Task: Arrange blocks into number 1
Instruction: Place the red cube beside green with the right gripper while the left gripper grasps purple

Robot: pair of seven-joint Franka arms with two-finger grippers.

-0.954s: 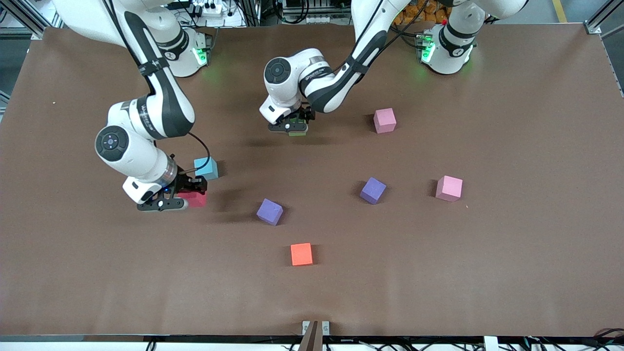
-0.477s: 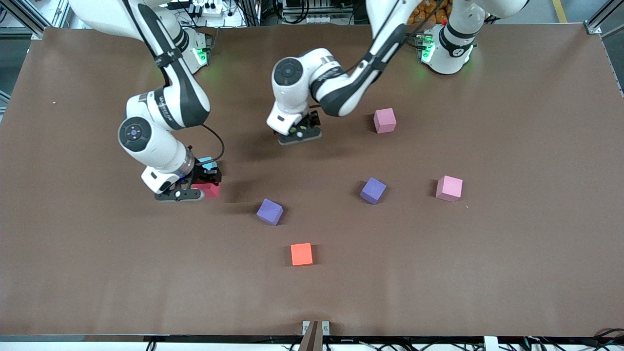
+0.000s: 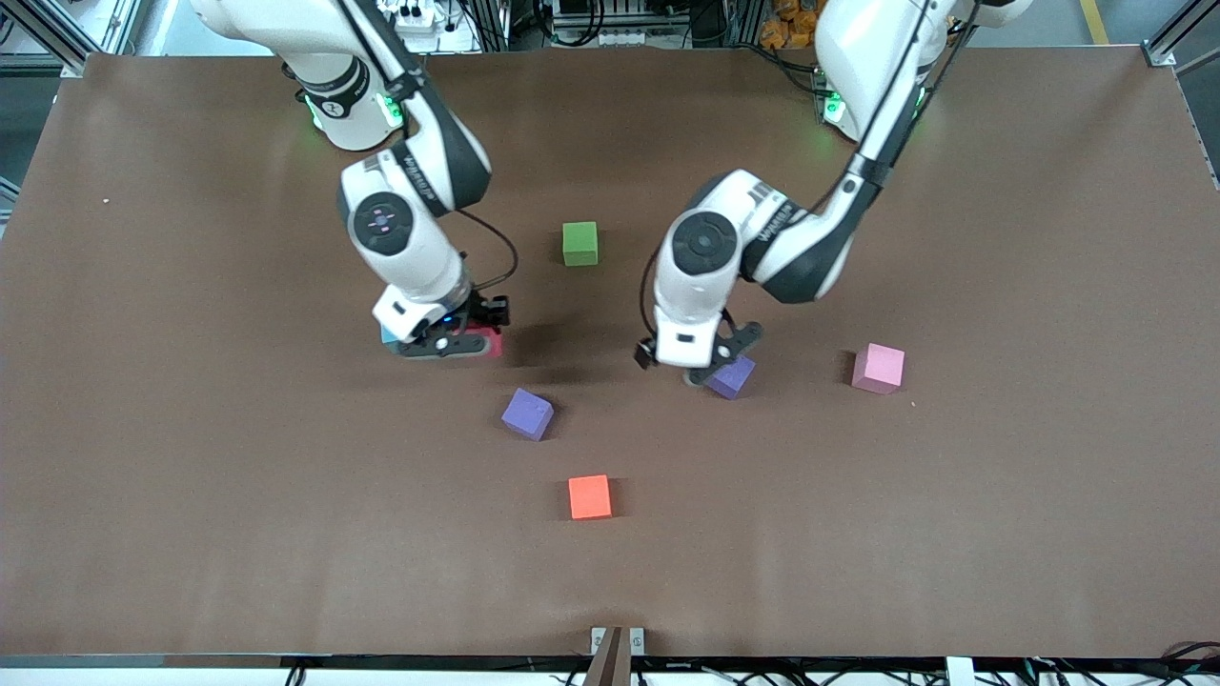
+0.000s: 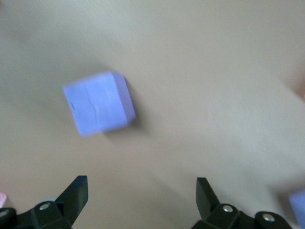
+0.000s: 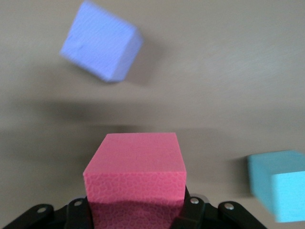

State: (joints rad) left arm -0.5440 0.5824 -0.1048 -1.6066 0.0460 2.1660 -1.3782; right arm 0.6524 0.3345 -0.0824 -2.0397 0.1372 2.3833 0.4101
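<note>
While the right gripper (image 3: 456,341) sits just left of the front view's centre, it's got the red block (image 3: 488,341) pinched between its fingers, up off the table (image 3: 1001,534). The right wrist view shows it best: red block (image 5: 136,179) clamped in the jaws, with the light blue block (image 5: 281,183) at the right edge of that picture and a purple block (image 5: 101,40) near the top.

Over on the other arm, the left gripper (image 3: 710,370) is right of centre in the front view, fingers spread wide and holding nothing, well up in the air near the second purple block (image 3: 734,377), which lies flat on the table. In the left wrist view that purple block (image 4: 99,109) is upper left of the frame, with both fingertips (image 4: 76,193) poking in along the bottom, apart from it.

Everything else in the front view:
- green block (image 3: 579,243) at upper centre, between the two arms
- first purple block (image 3: 527,413) a bit below centre, turned at an angle
- orange block (image 3: 589,496) lower centre, nearest the camera
- pink block (image 3: 878,368) toward the right, by itself

Only a sliver of light blue peeks out beside the right gripper in the front view.
</note>
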